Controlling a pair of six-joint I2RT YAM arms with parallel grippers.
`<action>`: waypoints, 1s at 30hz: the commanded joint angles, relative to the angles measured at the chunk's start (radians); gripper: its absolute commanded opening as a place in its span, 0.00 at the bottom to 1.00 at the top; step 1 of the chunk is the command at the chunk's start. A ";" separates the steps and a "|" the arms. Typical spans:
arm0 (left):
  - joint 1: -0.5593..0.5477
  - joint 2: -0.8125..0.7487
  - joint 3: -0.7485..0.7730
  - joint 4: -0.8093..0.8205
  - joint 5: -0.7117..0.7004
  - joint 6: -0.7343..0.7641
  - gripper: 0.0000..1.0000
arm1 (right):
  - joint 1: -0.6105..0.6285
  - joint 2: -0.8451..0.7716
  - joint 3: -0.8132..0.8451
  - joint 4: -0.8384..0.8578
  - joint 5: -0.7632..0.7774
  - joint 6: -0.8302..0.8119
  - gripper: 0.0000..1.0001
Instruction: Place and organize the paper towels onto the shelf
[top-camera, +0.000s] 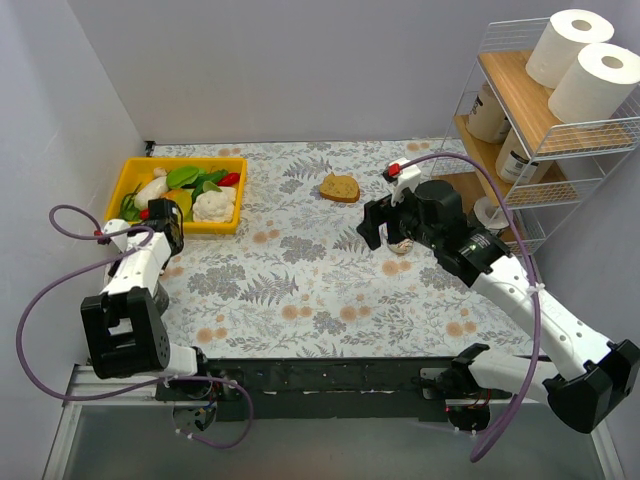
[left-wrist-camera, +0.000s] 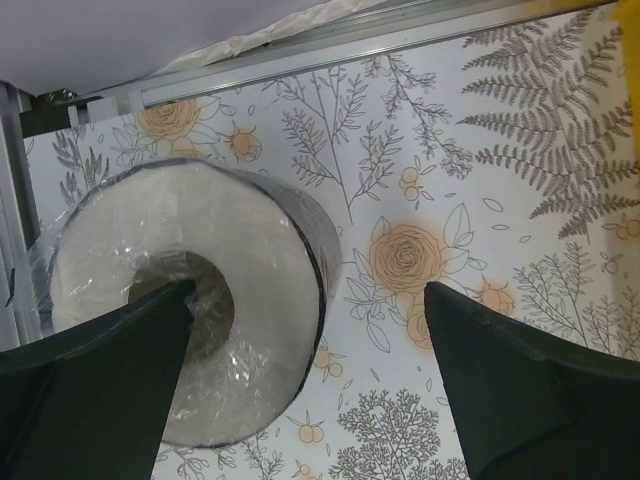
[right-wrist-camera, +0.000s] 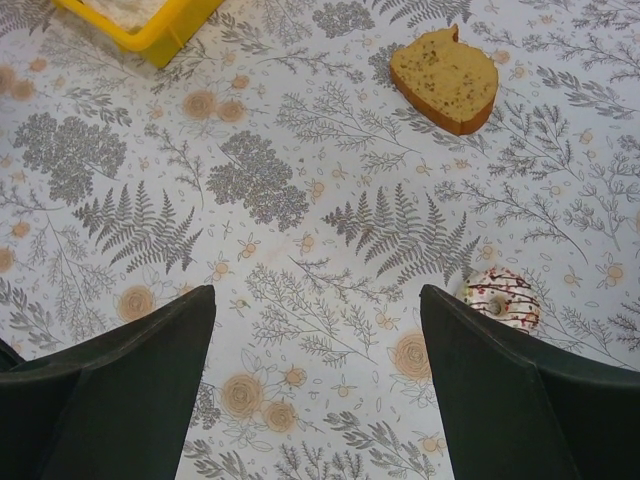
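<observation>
Gaping, left claw hangs over paper towel near table edge; right claw gapes.

In the top view the left arm stands folded close to its base at about 8 o'clock and points toward 1 o'clock. Its left gripper faces down, and the wrist view shows its two dark fingers spread wide apart. The right arm stretches long from its base at 5 o'clock toward 10 o'clock and ends near the middle of the view in the right gripper, tilted downward, whose fingers likewise stand wide apart.
</observation>
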 joint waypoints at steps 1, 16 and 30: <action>0.008 0.050 -0.003 -0.115 -0.028 -0.176 0.96 | 0.001 0.019 0.017 0.042 -0.008 0.002 0.90; -0.006 0.028 0.013 -0.117 0.019 -0.066 0.53 | 0.003 0.025 0.014 0.033 0.008 -0.006 0.90; -0.459 -0.137 0.034 0.025 0.437 0.210 0.29 | 0.003 -0.021 0.014 -0.001 0.058 -0.012 0.90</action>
